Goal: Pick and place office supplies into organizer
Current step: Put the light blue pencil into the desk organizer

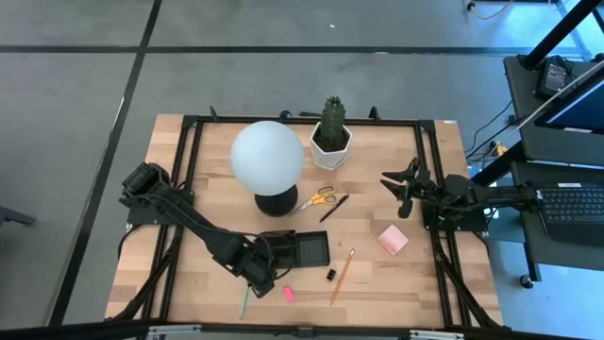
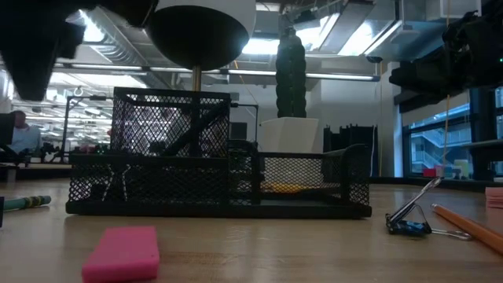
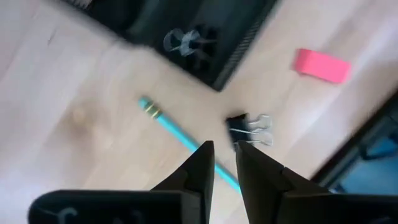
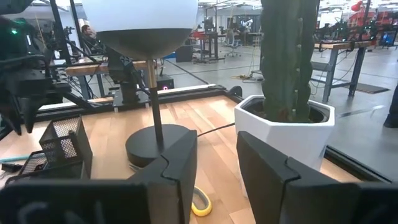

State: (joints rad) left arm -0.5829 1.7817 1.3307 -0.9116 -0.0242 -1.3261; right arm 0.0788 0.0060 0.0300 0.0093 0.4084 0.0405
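One binder clip (image 3: 247, 129) lies on the tabletop (image 3: 81, 112) beside the organizer (image 3: 205, 37); left claw (image 3: 225, 163) hovers above it, narrowly open and empty. Light, rigid, slippery steel (grip the black body). Right claw (image 4: 216, 163) waits, open.

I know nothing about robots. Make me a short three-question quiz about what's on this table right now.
1. True or false: the pink eraser lies inside the organizer.
2. Which thing stands closest to the cactus? A) lamp B) sticky-note pad C) orange pencil
3. Fill in: the left gripper hangs above a green ____.

Key: 1 false, it lies on the table in front of the organizer. 2 A. 3 pencil.
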